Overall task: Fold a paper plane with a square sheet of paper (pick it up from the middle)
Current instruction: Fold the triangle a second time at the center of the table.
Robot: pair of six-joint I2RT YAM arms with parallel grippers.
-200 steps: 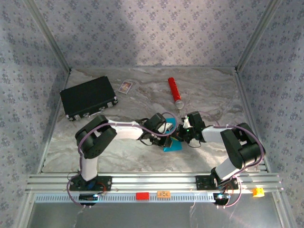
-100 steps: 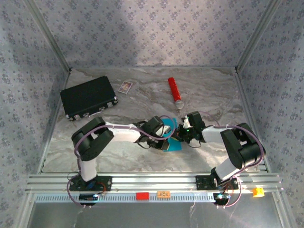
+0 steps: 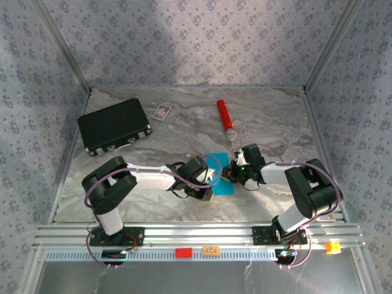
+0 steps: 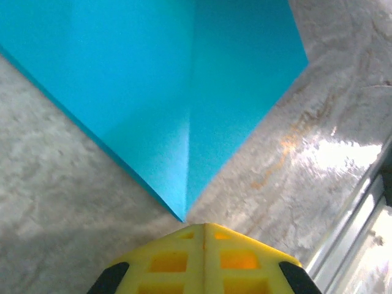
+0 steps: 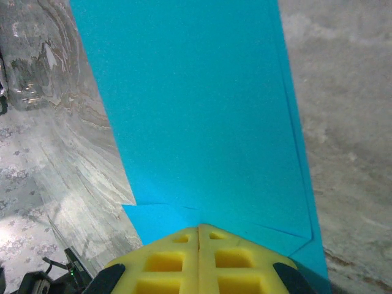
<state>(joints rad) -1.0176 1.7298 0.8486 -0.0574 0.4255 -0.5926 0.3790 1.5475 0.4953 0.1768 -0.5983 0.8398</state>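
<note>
The left jaws are pressed shut, with a pointed corner of the paper (image 4: 184,92) ending right at their tips. The right jaws are closed on the paper's other end. The paper, creased down its middle, sits between the two arms over the middle of the desk (image 3: 275,116).

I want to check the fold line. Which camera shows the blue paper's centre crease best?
Left wrist: the crease runs sharply down the blue paper to its tip. Right wrist shows flat overlapping layers; top external, a small patch.
</note>
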